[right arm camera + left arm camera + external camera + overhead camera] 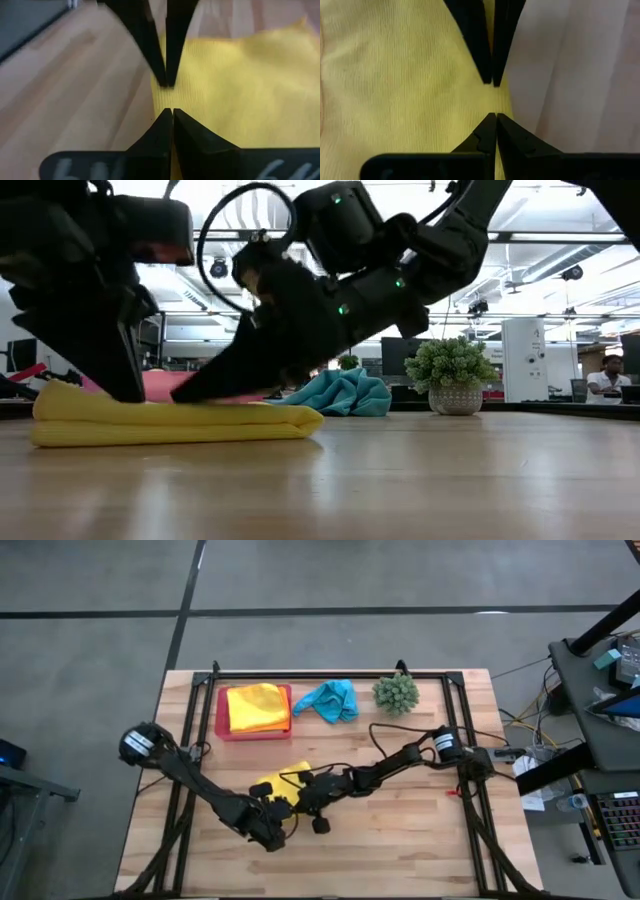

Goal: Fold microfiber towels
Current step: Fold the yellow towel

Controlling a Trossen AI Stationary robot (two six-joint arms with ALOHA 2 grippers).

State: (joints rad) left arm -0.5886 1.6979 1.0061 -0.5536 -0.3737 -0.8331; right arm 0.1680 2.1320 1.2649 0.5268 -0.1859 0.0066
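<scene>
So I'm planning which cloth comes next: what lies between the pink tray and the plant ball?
Only the turquoise towel, crumpled on the table, lies between the pink tray and the plant ball, as the high view shows.

A pink tray (pixel 222 728) is sitting at the wooden table's (pixel 420 840) far edge, a spiky green plant ball (pixel 396 692) standing nearby; a person (pixel 604 378) is sitting beyond.

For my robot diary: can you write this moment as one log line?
left claw: shut, on yellow towel | right claw: shut, same towel | towel: folded flat on table
</scene>
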